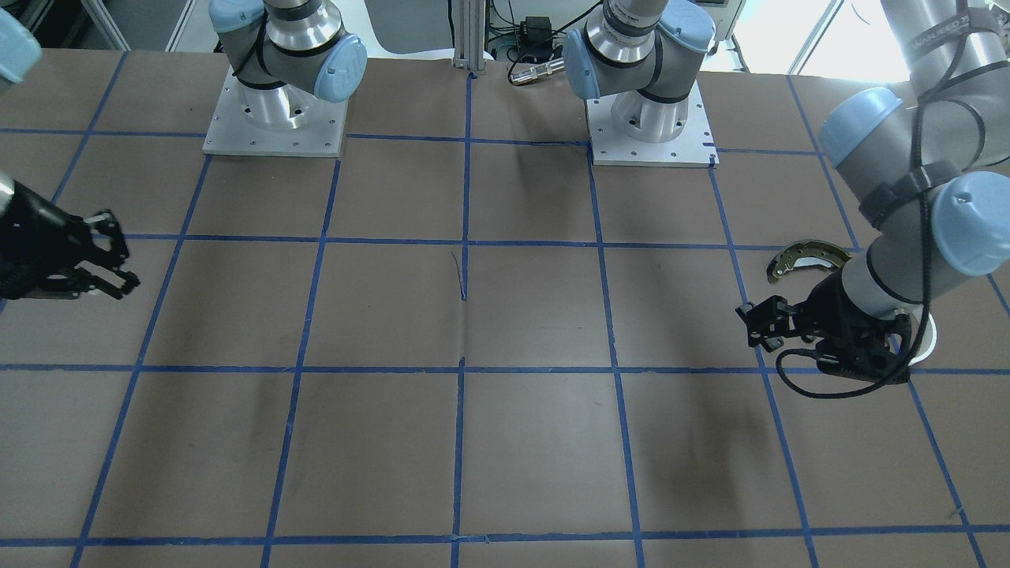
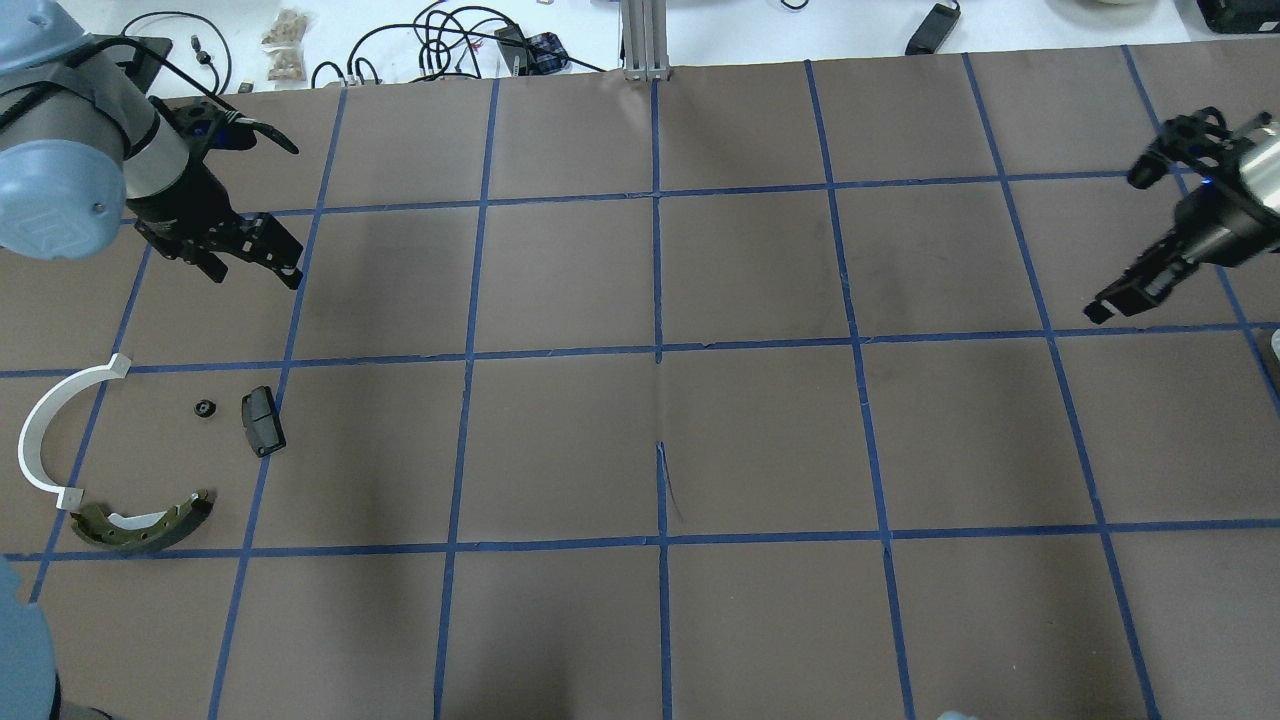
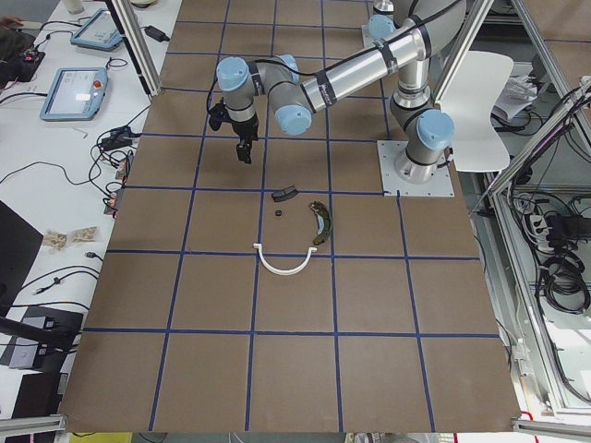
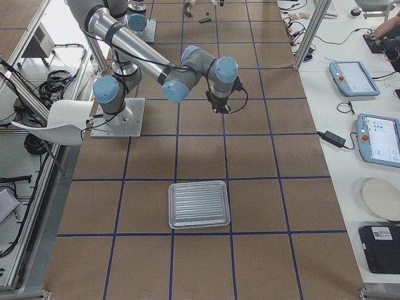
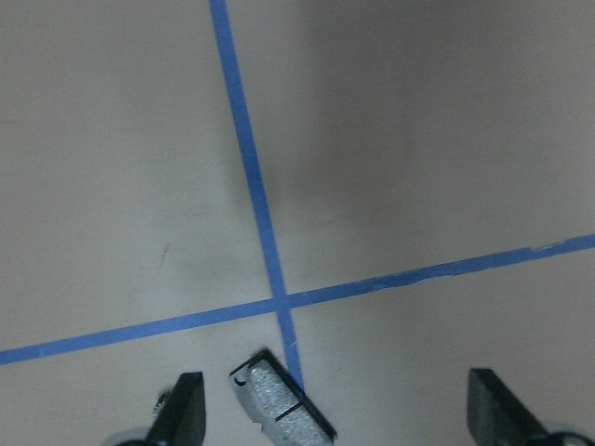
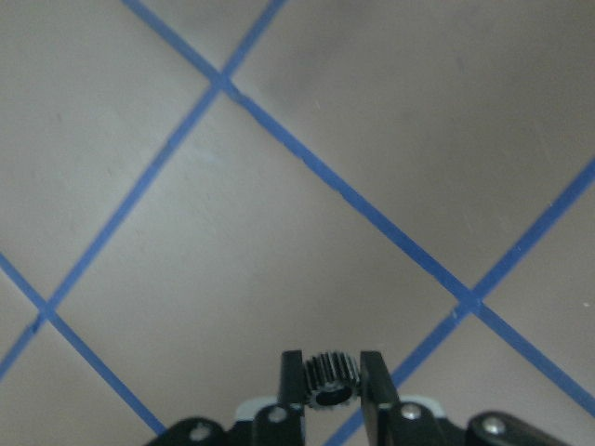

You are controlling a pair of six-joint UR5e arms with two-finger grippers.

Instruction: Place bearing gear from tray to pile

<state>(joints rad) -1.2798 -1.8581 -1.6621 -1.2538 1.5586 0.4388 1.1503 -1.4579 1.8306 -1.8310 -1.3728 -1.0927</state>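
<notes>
My right tool [image 6: 333, 381] was clamped on the bearing gear [image 6: 327, 376], held above the desk [image 2: 660, 300], away from the tray [image 4: 200, 184] at the right edge. My left tool [image 5: 339, 400] hung open beside the pile [image 2: 262, 420] near the left edge.

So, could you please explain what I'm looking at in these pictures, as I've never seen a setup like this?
These are two robot arms bolted to a brown table gridded with blue tape. Four pictures come from fixed cameras: above, opposite, and at each end; two come from cameras on the wrists. Near the left arm lie a white plastic half-ring, an olive metal brake shoe, a black oblong pad and a small black round part. At the other end sits a pale ribbed tray that looks empty. The right arm's fingers pinch a small black toothed gear; the left arm's fingers are open, holding nothing.
</notes>
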